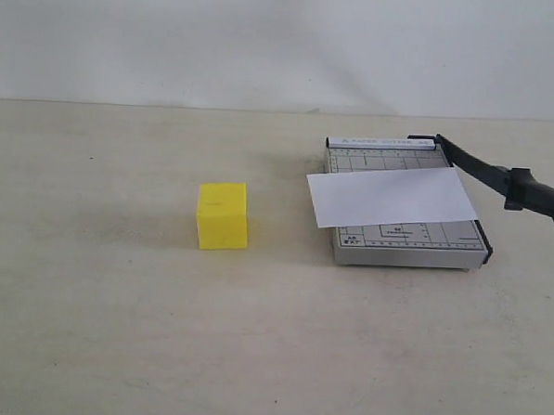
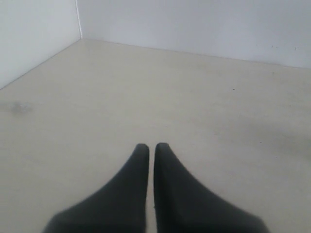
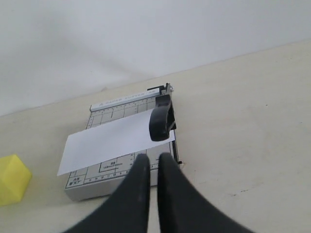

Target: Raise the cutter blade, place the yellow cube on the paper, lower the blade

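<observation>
The yellow cube (image 1: 223, 216) stands on the table, left of the grey trimmer (image 1: 400, 244) and apart from it; its corner also shows in the right wrist view (image 3: 12, 177). The white paper (image 1: 394, 197) lies slanted across the trimmer board (image 3: 97, 177). The cutter blade (image 1: 488, 172) is lifted off the board at an angle, its thick handle (image 1: 538, 195) hanging in the air past the trimmer's right edge. My right gripper (image 3: 153, 158) is shut and empty, short of the trimmer's near edge and higher than the handle (image 3: 161, 121). My left gripper (image 2: 151, 146) is shut over bare table. Neither gripper shows in the exterior view.
A white wall (image 1: 286, 41) closes the back of the table. In the left wrist view a side wall (image 2: 34, 34) meets it at a corner. The table is pale beige with faint smudges.
</observation>
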Robot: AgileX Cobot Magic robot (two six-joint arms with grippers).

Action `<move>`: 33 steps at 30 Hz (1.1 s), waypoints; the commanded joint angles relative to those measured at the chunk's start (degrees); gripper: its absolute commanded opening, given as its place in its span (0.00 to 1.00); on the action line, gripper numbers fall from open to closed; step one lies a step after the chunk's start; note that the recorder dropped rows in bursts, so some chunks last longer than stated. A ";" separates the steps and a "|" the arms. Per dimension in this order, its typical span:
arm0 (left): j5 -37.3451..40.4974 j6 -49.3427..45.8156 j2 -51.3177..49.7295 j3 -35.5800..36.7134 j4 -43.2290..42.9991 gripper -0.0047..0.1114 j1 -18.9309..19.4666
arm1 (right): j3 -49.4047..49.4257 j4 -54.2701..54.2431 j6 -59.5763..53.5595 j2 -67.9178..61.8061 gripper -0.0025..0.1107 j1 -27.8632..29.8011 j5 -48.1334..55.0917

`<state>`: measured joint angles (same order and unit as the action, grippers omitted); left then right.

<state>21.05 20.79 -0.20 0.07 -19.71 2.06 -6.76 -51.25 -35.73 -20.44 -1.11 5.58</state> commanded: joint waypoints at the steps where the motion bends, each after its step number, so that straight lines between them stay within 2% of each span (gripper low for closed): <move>1: -0.09 -0.30 0.20 -0.07 -0.38 0.08 0.12 | 0.09 -0.23 0.28 0.40 0.02 -0.05 -2.75; 10: -1.17 -1.09 0.20 -0.07 -1.13 0.08 0.12 | 0.09 -0.23 0.28 0.40 0.02 -0.05 -2.83; 11: -3.84 -0.95 0.20 -0.07 -0.03 0.08 0.12 | 0.09 -0.23 0.28 0.40 0.02 -0.05 -2.83; 15: -15.72 3.84 0.20 -0.07 13.94 0.08 0.12 | 0.09 -0.23 0.28 0.40 0.02 -0.05 -2.83; 19: -24.40 6.48 0.20 -0.07 14.93 0.08 0.12 | 0.09 -0.23 0.93 0.40 0.02 -0.05 -2.83; 22: -27.92 13.32 0.20 -0.07 14.93 0.08 0.12 | 0.09 -0.23 0.93 0.40 0.02 -0.05 -2.83; 25: -28.27 19.26 0.20 -0.07 13.07 0.08 0.01 | 0.09 -0.34 1.09 0.40 0.02 -0.05 -2.83; 26: -28.39 20.98 0.20 -0.07 10.42 0.08 -0.35 | 0.09 -0.34 1.09 0.40 0.02 -0.05 -2.83; 27: -30.36 26.27 0.20 -0.07 3.09 0.08 -1.52 | 0.09 -0.34 1.09 0.40 0.02 -0.05 -2.83; 28: -36.11 33.22 -2.36 -0.07 -6.36 0.08 -3.31 | 0.09 -0.34 1.09 0.40 0.02 -0.05 -2.83; 30: -43.97 46.46 -12.03 -0.29 -24.09 0.08 -4.54 | 0.09 -0.34 1.09 0.40 0.02 -0.05 -2.83; 31: -46.42 48.84 -18.02 -1.99 -30.06 0.08 -4.54 | 0.09 -0.34 1.09 0.40 0.02 -0.05 -2.83; 33: -51.60 46.21 -31.39 -6.61 -30.90 0.08 -4.54 | 0.09 -0.34 1.09 0.40 0.02 -0.05 -2.83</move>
<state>-24.78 66.38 -21.77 -2.72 -46.44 -2.10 -6.76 -51.59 -34.41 -20.21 -1.11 3.34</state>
